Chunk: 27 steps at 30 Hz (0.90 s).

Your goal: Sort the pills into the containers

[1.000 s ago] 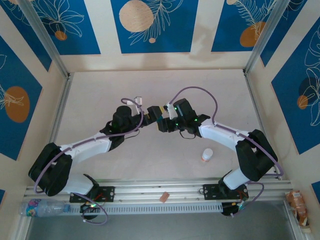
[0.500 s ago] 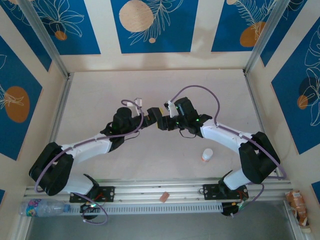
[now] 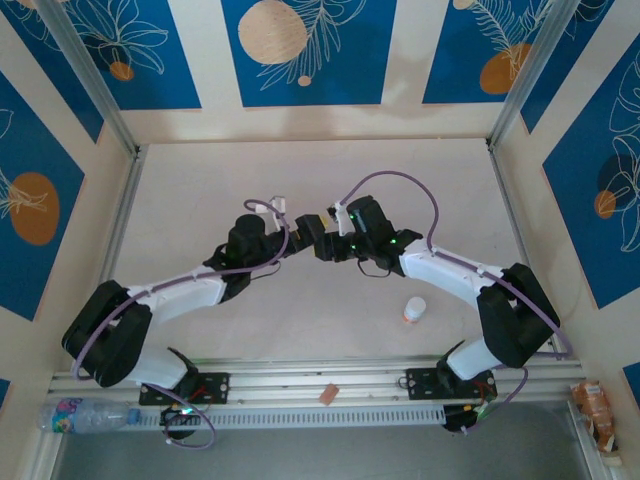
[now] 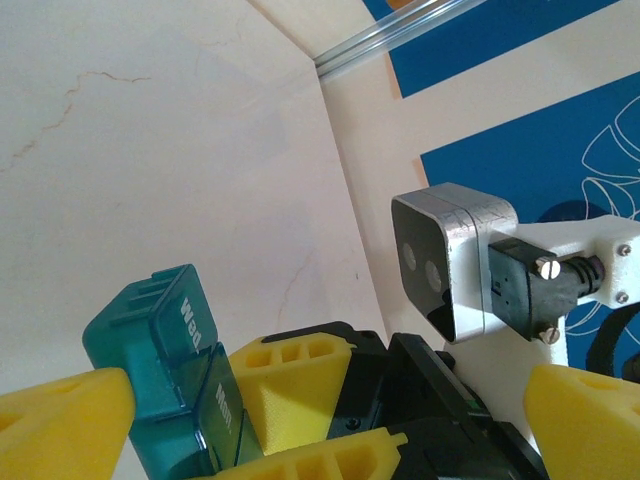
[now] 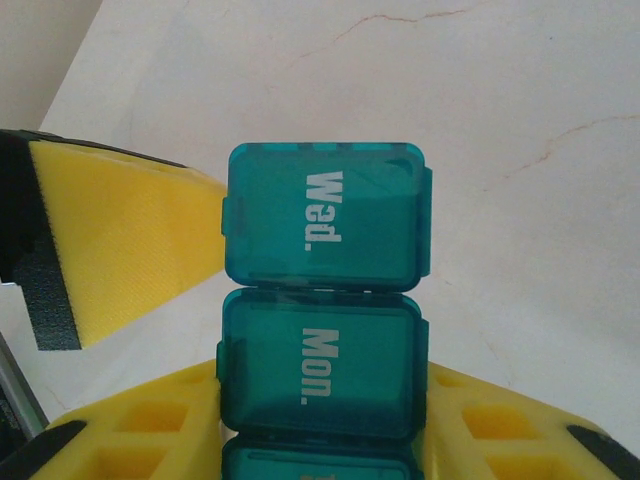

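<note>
The containers are a dark teal pill box with shut lids marked "Wed." and "Mon.". My right gripper is shut on its near end, one yellow finger on each long side. It is lifted at mid-table, where both arms meet. In the left wrist view the pill box juts up left of the right gripper's yellow fingers. My left gripper is open wide around them, with one finger close beside the "Wed." lid and not touching it. The pills are out of view.
A small white bottle with an orange band stands on the table near the right arm. A small orange piece lies on the front rail. A water bottle lies at the front left. Pale table stretches behind the arms.
Both arms have shifted only slightly. The right gripper's hold on the pill box is the same, and the left gripper stays open.
</note>
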### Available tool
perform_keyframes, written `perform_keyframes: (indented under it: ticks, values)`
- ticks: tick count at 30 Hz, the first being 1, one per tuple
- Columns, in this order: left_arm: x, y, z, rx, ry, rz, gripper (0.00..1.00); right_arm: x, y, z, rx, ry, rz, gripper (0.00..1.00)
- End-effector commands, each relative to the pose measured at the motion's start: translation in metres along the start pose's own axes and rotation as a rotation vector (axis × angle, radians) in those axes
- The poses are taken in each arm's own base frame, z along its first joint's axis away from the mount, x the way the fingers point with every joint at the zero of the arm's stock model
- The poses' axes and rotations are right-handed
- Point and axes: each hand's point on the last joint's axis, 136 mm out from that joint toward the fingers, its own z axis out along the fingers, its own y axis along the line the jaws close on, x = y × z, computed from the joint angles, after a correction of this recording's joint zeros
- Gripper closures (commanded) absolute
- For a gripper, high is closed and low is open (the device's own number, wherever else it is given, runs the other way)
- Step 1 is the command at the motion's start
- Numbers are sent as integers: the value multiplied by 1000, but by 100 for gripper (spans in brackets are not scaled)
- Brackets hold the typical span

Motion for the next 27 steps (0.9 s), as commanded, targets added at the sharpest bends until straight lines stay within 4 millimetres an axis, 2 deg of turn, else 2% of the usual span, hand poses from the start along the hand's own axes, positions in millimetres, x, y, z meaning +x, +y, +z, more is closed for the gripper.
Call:
perform_keyframes:
  ticks: [1, 16, 21, 27]
  values:
    - [-9, -31, 5, 87, -23, 13, 0, -1, 23, 3, -70, 3, -39, 74]
    - [-5, -44, 7, 113, -16, 15, 0, 3, 17, 10, -47, 15, -40, 74]
    - [-7, -41, 6, 96, -27, 24, 0, 6, 14, 10, -35, 19, -42, 74]
    - [-20, -27, -9, -16, -75, 99, 0, 17, -1, 11, -9, 45, -32, 74]
